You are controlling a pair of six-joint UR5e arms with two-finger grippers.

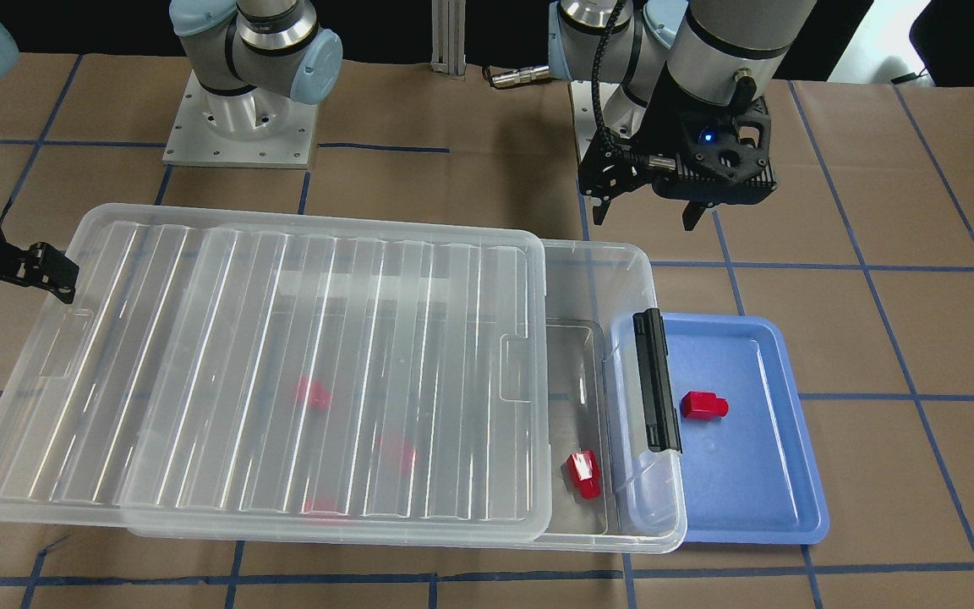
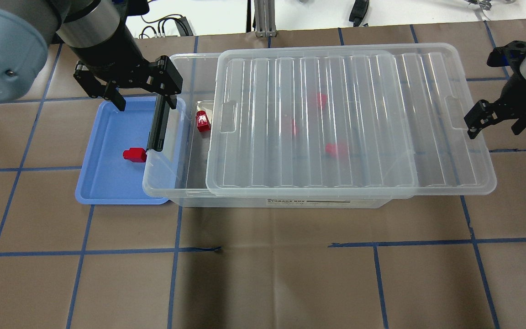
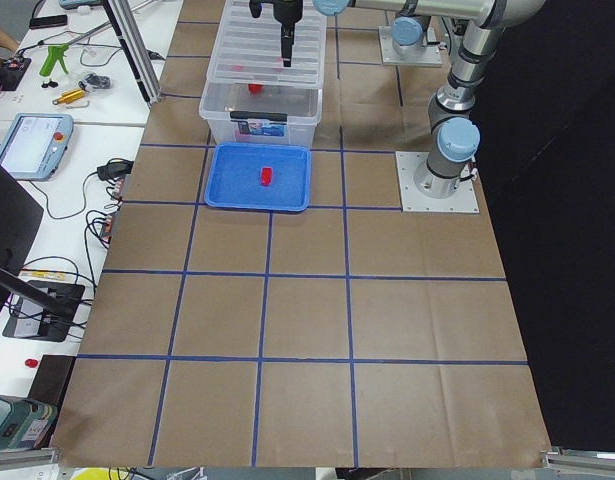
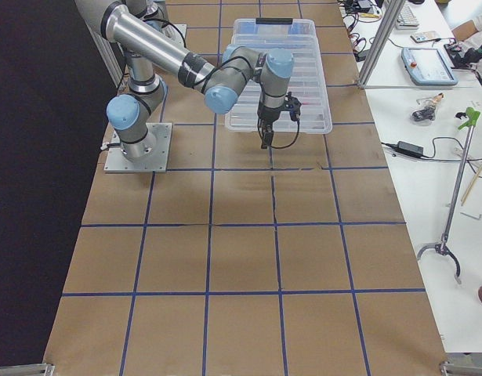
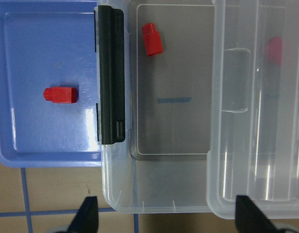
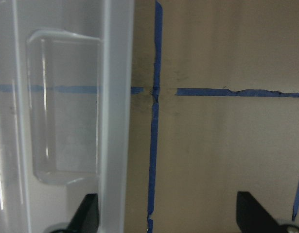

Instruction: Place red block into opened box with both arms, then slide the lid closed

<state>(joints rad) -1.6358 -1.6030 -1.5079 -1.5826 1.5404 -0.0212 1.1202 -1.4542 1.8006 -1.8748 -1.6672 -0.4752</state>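
red block [image 2: 134, 155]: likely light, rigid, slick; pinch across its boxy body. lid [image 2: 359, 73]: thin, probably flexy; push its end rim. left gripper [image 2: 146, 95], right gripper [image 2: 496, 123]: both spread wide, empty

Overhead and front views face each other across the box [image 2: 226, 201], side views distant, wrist cameras close

Robotics laboratory. Evidence: left arm [image 3: 465, 60] and right arm [image 4: 158, 48] bolted to metal base plates [image 3: 415, 200] on a table [image 3: 307, 330] papered brown and gridded with blue tape [image 3: 268, 270]. Adjacent white benches [image 4: 405, 110] hold a teach pendant [image 3: 29, 143], a power adapter [image 4: 411, 147] and an aluminium frame post [image 3: 134, 50].
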